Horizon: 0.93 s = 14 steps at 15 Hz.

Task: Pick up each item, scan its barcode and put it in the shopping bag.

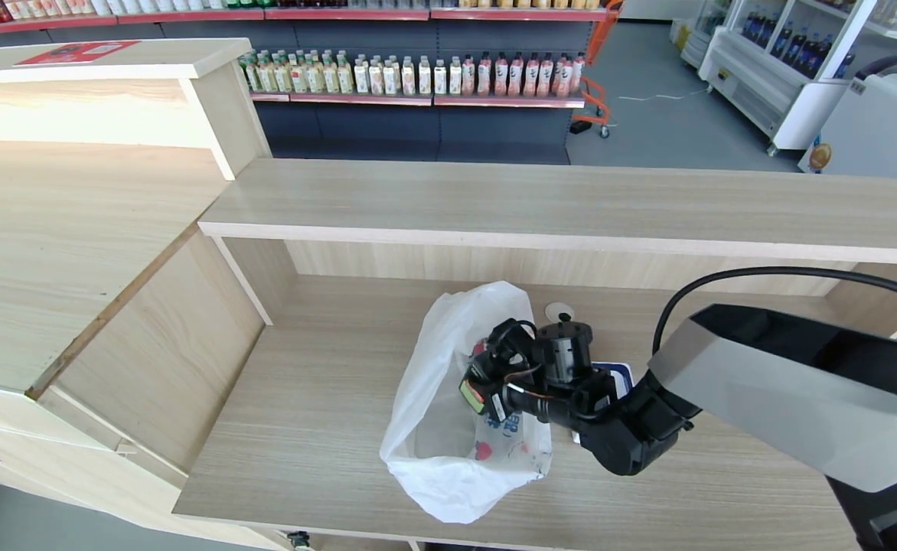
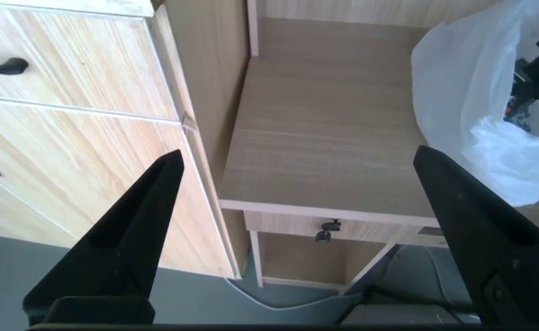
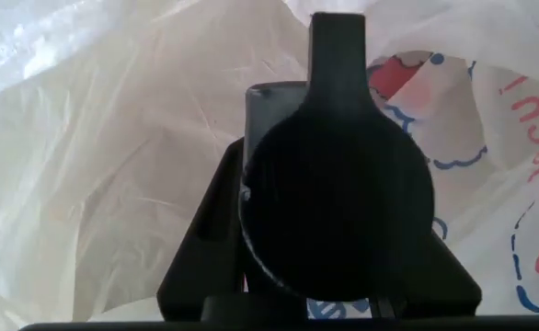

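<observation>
The right gripper (image 1: 487, 386) sits low in the mouth of the white shopping bag (image 1: 433, 428), and I cannot tell whether it is open or closed: from its own wrist a dark round object (image 3: 334, 202) with a narrow stem blocks the tip, and what that object is I cannot say. Thin bag film (image 3: 95, 138) with red and blue print lies close around it on all sides. The step in hand looks like the drop into the bag. The next move likely calls for letting go of anything held, then lifting straight up so the film is not dragged along. Just behind the right wrist, a flat blue-and-white thing (image 1: 618, 373) lies on the wooden desk (image 1: 326, 398), mostly hidden. It may be another item to scan. A small round white disc (image 1: 559, 311) sits past the bag toward the back panel. A raised ledge (image 1: 571, 207) overhangs the far side, so upward room shrinks there. A side panel (image 1: 158, 344) closes the robot's left, with bare desk between it and the bag. The left gripper (image 2: 297, 156) hangs spread wide and holding nothing, off the desk's near edge beside the drawers (image 2: 58, 101), well apart from the bag (image 2: 490, 101).
</observation>
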Available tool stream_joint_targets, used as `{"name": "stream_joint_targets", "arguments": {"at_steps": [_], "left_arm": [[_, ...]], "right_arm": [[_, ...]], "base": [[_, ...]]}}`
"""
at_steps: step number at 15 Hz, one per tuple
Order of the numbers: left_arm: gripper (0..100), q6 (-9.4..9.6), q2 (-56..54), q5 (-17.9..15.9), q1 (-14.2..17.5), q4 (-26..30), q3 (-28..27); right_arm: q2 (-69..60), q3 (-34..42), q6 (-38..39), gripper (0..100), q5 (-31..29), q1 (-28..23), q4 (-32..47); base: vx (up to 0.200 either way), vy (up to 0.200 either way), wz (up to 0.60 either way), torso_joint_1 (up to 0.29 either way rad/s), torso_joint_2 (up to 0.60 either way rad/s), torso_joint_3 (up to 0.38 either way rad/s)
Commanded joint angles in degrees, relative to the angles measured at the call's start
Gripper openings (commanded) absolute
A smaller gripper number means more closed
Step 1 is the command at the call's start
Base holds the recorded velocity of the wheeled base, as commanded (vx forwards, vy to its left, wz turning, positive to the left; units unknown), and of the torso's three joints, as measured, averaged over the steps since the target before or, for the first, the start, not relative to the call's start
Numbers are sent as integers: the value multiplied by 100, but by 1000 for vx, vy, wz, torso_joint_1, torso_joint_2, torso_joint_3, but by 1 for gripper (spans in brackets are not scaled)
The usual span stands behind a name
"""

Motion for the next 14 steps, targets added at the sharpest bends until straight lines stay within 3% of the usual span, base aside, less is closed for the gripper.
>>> {"name": "stream_joint_targets", "arguments": {"at_steps": [1, 7, 10, 12, 14], "left_arm": [[100, -2, -2, 4, 1, 0, 0], [100, -2, -2, 4, 1, 0, 0], [100, -2, -2, 4, 1, 0, 0], [100, -2, -2, 4, 1, 0, 0], [100, -2, -2, 4, 1, 0, 0]], "right_arm": [[13, -139, 82, 100, 17, -19, -11], [-962, -191, 2253, 100, 422, -46, 218], [-1683, 63, 2780, 100, 404, -415, 736], [-2614, 591, 3246, 100, 378, -599, 1096], [-3678, 1505, 3237, 100, 404, -793, 1237]], "base": [[0, 0, 0, 0, 0, 0], [0, 0, 0, 0, 0, 0], [0, 0, 0, 0, 0, 0], [0, 0, 0, 0, 0, 0], [0, 0, 0, 0, 0, 0]]}}
